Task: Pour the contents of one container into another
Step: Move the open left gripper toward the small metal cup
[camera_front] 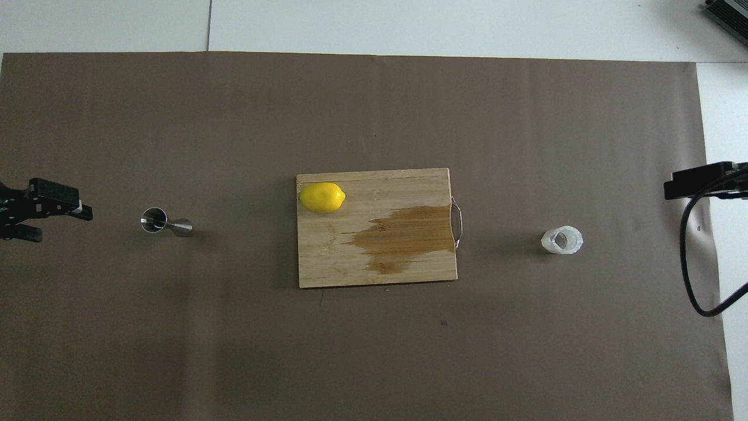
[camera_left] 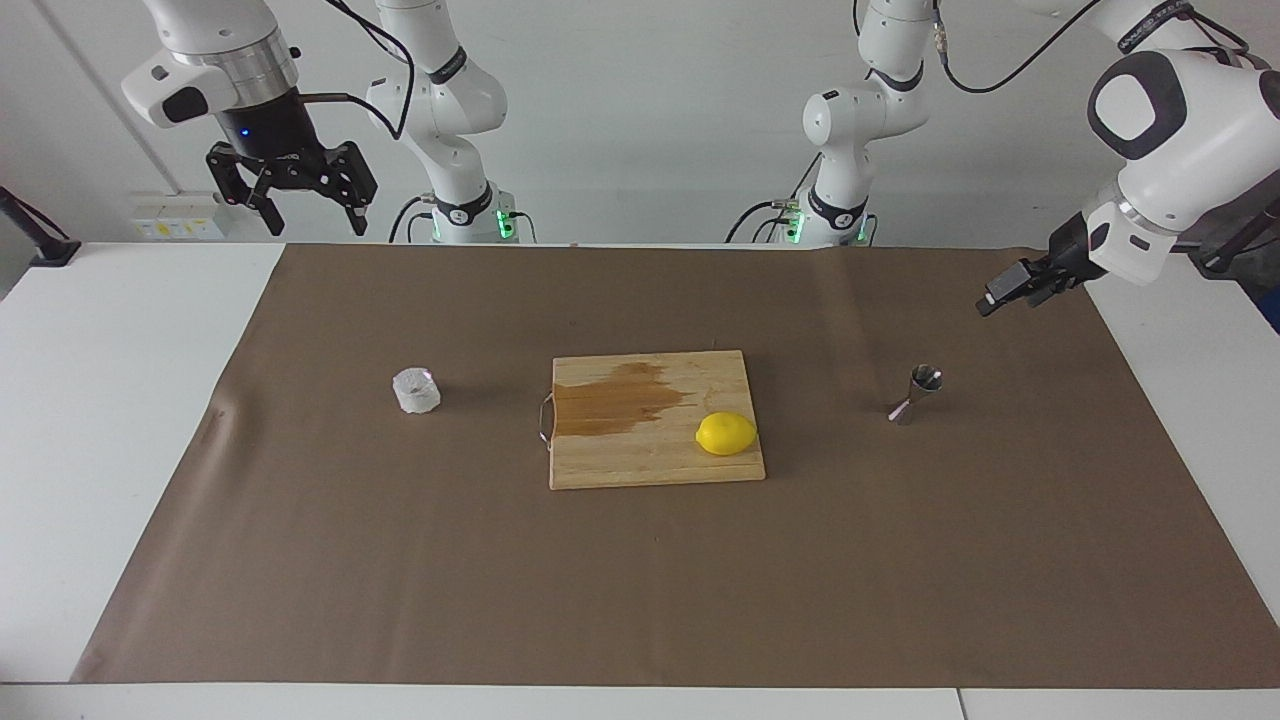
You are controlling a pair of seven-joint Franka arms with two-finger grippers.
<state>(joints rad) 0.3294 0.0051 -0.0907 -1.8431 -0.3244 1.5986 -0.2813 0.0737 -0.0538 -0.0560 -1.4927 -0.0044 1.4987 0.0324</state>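
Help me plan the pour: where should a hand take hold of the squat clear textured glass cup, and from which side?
Grip the squat clear textured glass cup across its bumpy wall, from the side: it stands upright, its mouth stays clear for pouring, and nothing crowds it.
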